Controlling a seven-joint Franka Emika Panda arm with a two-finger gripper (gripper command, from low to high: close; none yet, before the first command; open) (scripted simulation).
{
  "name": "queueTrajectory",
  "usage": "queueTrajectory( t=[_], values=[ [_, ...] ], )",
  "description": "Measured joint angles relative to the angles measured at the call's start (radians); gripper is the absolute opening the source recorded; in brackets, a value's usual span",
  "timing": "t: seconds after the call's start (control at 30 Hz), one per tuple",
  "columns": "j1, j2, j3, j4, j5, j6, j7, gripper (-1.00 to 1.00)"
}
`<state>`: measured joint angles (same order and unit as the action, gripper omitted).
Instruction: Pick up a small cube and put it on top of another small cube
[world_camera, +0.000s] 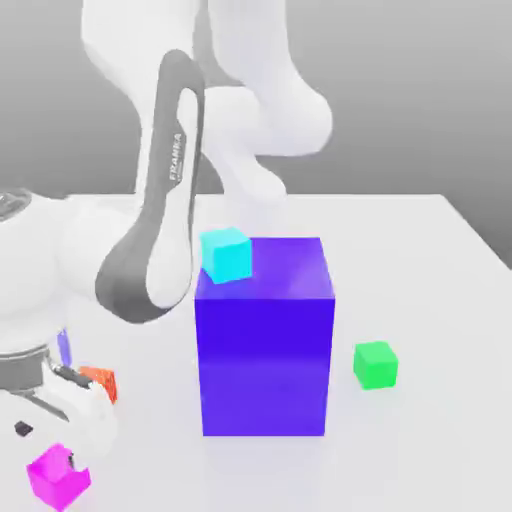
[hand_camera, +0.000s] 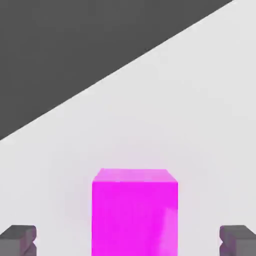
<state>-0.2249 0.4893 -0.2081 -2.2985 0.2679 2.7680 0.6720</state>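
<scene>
Gripper (hand_camera: 128, 242) spread wide about the pink cube (hand_camera: 134, 217) near the table's edge (hand_camera: 120, 72); next it should close.

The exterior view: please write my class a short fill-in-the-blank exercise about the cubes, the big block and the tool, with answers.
1. The cyan cube sits on top of the big ____ block.
2. The small cube between the tool's two open fingers is ____.
3. On the exterior view's right of the big block lies a small ____ cube.

Missing words: blue; magenta; green.
</scene>
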Motion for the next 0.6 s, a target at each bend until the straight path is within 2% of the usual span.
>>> queueTrajectory(
  t=[0.03, 0.23, 0.4, 0.47, 0.6],
  values=[
    [-0.008, 0.021, 0.010, 0.005, 0.009, 0.016, -0.006, -1.00],
    [-0.013, 0.031, 0.016, 0.007, 0.013, 0.023, -0.009, -1.00],
    [0.031, -0.106, -0.043, -0.025, -0.055, -0.081, 0.041, -1.00],
    [0.063, -0.155, -0.018, -0.028, -0.074, -0.094, 0.019, -1.00],
    [0.142, -0.264, 0.091, -0.109, -0.090, -0.091, -0.094, -1.00]
  ],
)
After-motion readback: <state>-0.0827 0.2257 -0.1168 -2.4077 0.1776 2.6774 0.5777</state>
